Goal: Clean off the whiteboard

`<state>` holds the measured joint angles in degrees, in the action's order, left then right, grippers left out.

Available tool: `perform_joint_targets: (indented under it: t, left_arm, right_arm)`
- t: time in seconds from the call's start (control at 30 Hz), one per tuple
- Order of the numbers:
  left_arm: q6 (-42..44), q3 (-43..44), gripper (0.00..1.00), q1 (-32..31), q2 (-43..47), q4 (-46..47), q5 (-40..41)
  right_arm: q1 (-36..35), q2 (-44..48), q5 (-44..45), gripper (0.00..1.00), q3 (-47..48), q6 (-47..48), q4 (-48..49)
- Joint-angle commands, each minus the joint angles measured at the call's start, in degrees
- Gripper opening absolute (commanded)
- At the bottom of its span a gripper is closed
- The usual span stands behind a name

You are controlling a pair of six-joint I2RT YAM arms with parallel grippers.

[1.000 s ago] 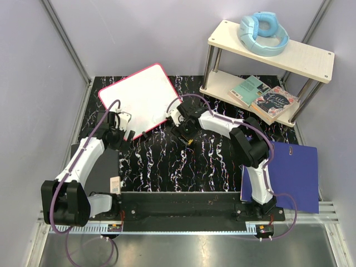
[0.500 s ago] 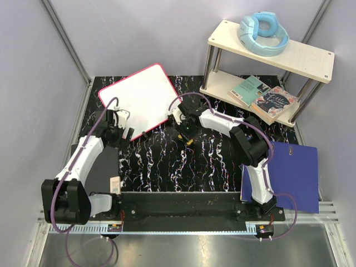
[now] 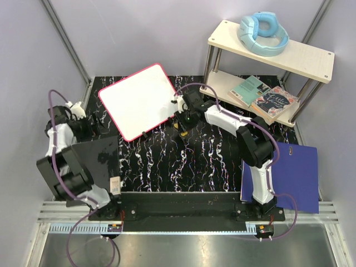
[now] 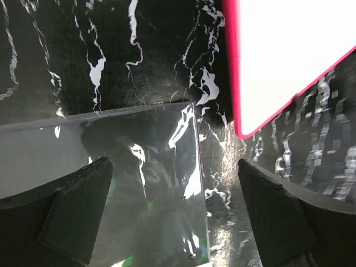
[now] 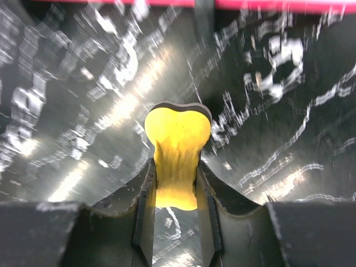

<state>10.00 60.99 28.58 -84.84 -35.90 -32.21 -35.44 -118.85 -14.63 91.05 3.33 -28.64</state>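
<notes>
The whiteboard (image 3: pixel 139 100) lies tilted at the back left of the black marbled table, white with a red-pink rim. Its lower corner shows in the left wrist view (image 4: pixel 283 61), and its rim shows at the top of the right wrist view (image 5: pixel 278 4). My right gripper (image 3: pixel 181 124) sits just off the board's right edge. It is shut on a yellow eraser sponge (image 5: pixel 177 146), squeezed between the fingers (image 5: pixel 176 167). My left gripper (image 3: pixel 93 129) is wide open and empty (image 4: pixel 173 167), over the edge of a black panel, left of the board's lower corner.
A glossy black flat panel (image 3: pixel 97 161) lies at the near left and shows in the left wrist view (image 4: pixel 139 183). A blue folder (image 3: pixel 292 175) lies at the right. A two-tier shelf (image 3: pixel 272 53) at the back right holds blue headphones (image 3: pixel 262 32) and books (image 3: pixel 264 95).
My left arm has swung left, away from the whiteboard's lower edge, to the table's left side. My right gripper has moved up, closer to the board's right edge, after closing on the sponge.
</notes>
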Motion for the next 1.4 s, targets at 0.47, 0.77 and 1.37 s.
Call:
perform_joint_targets:
  t: [0.47,0.77,1.37]
  left_arm:
    - [-7.54,10.10,0.98,3.24,-20.45,14.19,-29.42]
    - [-8.77,12.83,0.76,-2.47,-24.15,18.75,-28.18]
    - [-4.12,16.70,0.00,-7.48,-29.51,16.57,-21.85]
  right_arm:
    - [0.46,-7.88,-4.00,0.00,20.03,-22.92,16.69]
    - [1.43,-14.22,1.98,0.00,26.82,-28.82,19.15]
    - [2.83,-17.38,10.33,0.00,27.17,-16.35,20.12]
